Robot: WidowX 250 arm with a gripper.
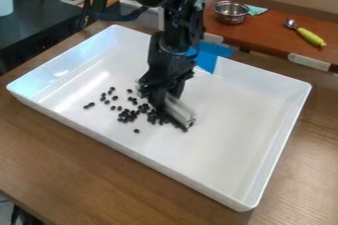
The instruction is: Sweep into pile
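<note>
While the robot arm (180,26) comes in from the top of the view, its black gripper (159,93) hangs over the middle of the white tray (155,166), closed on a pale bar (180,111). The bar lies low over the tray floor, its visible end pointing towards the tray's near corner. Small black pieces (123,119) lie on the floor of the tray, between the bar and the tray's left corner. They are thickest just beside the bar and along its near side, and thin out towards the left corner, where a few sit apart. One stray piece (137,131) lies nearer the long front wall than the rest.

The tray sits on a wooden bench (79,157). Something blue (210,56) shows at the tray's long back wall. On the reddish-brown counter (264,36) behind are a metal bowl (230,13), a teal cloth (255,10) beside it, and a spoon with a yellow-green handle (310,37).
</note>
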